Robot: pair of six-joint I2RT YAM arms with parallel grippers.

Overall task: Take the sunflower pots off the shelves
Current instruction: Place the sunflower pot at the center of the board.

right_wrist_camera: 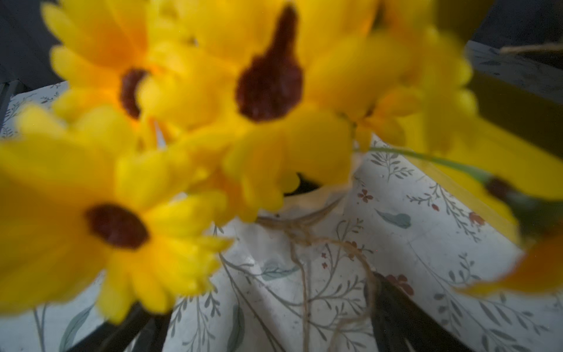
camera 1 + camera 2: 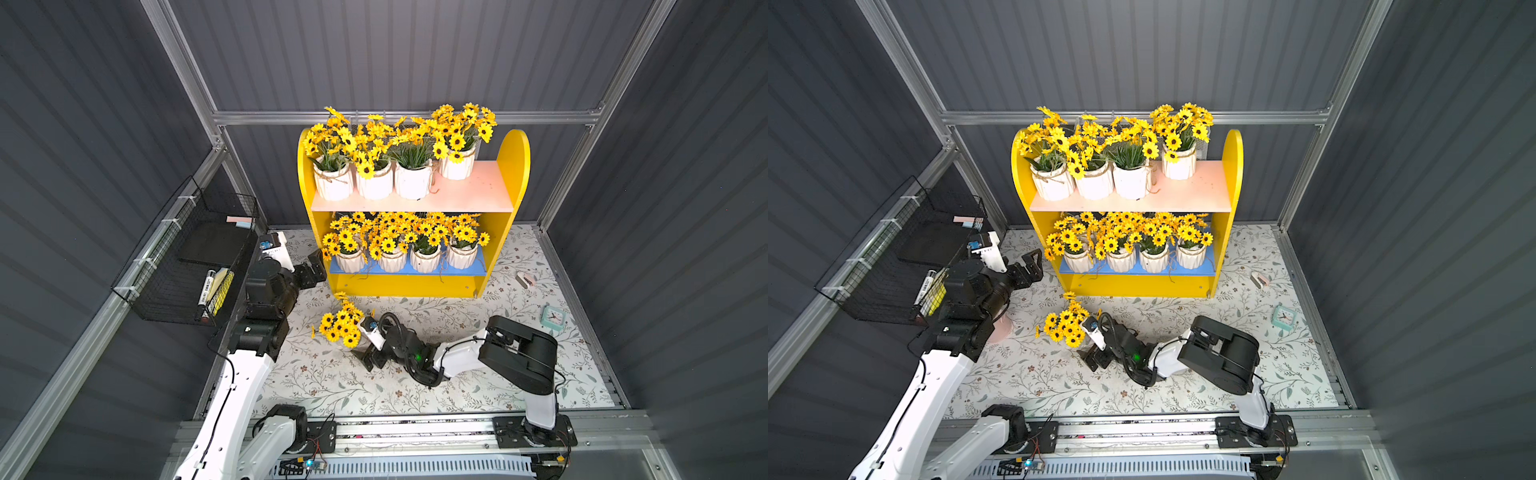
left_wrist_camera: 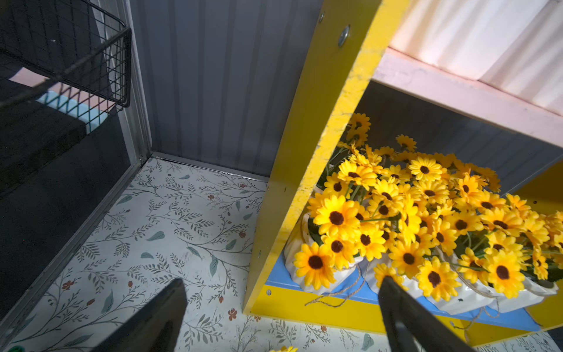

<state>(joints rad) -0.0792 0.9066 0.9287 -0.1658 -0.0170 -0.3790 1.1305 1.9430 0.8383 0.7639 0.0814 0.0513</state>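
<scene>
My right arm lay low over the table (image 2: 457, 384), elbow raised at the near right and forearm stretched left, almost flat. My right gripper (image 2: 368, 358) sat in front of the left end of the shelves (image 2: 514, 166), jaws spread wide on either side of one sunflower pot (image 2: 343, 328) down on the table. Blurred blooms filled my right wrist view, so I could not tell whether the fingers touched it. My left arm reached far along the left side, with my left gripper (image 2: 314, 270) open and empty beside the shelves. Four sunflower pots (image 2: 374, 183) stood on the pink upper board (image 2: 469, 193), and four on the blue lower board (image 2: 415, 269).
</scene>
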